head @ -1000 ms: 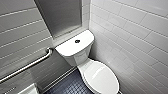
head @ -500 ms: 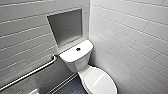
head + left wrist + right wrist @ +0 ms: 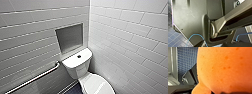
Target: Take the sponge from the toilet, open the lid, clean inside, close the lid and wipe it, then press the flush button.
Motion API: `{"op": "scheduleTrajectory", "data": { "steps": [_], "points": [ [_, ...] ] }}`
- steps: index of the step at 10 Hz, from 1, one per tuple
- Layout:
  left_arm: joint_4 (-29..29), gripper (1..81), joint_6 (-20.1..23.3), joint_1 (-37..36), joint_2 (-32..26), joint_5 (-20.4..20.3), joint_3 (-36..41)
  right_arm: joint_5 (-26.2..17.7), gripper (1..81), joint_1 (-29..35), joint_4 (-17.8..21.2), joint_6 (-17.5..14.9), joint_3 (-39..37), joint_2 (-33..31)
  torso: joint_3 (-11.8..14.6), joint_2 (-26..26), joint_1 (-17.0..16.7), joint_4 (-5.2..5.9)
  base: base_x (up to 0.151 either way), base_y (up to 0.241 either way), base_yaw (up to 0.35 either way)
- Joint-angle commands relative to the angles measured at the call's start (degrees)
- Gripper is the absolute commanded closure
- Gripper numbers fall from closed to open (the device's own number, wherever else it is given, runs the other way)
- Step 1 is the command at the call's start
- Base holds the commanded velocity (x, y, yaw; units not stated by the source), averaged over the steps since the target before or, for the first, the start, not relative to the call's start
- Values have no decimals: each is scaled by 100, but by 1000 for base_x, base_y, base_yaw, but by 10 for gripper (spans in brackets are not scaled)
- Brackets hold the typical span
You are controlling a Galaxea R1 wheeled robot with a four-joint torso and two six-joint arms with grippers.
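The white toilet (image 3: 77,66) stands in the corner of the tiled room, low in the head view. Its oval lid (image 3: 96,85) is down over the bowl. A small dark flush button (image 3: 79,56) sits in the flat tank top. The orange-red sponge (image 3: 224,69) looms very close in the right wrist view, with its pitted surface right at the camera and my right gripper shut on it. In the left wrist view I see my own dark body panels and nothing held.
A metal grab bar (image 3: 35,77) slants along the left wall beside the tank. A recessed grey niche (image 3: 69,37) sits in the wall above the tank. White tiled walls close in on both sides. Dark blue tiled floor (image 3: 186,59) lies below, and a blue cable (image 3: 196,36) hangs by my body.
The head camera has shifted, so the toilet now sits lower in the picture and the wall niche shows in full. The toilet itself has not moved.
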Motion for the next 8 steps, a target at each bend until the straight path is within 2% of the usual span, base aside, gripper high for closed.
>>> {"op": "scheduleTrajectory", "data": {
  "steps": [1, 2, 3, 4, 8],
  "points": [
    [26, 10, 30, 4, -14, 379, 57, -239, 811, -91, -411, -11, -47, 40, 559, 564, -365, 0, 0, 0, 0],
    [26, 10, 21, 4, 4, 379, 57, -248, 811, -108, -465, -11, -64, 101, 205, 769, -500, 0, 0, 0, 0],
    [26, 10, 21, 4, 13, 379, 57, -248, 811, -143, -465, -19, -143, 180, 387, 940, -616, 0, 0, 0, 0],
    [17, 10, 21, 4, 39, 379, -12, -274, 811, -161, -456, -11, -388, 373, 450, 1067, -708, 0, 0, 0, 0],
    [-53, 10, 21, 4, 417, 379, -698, -353, 811, -170, -517, -19, -1550, 1244, 533, 1882, -1233, 0, 0, 0, 0]
  ]
}}
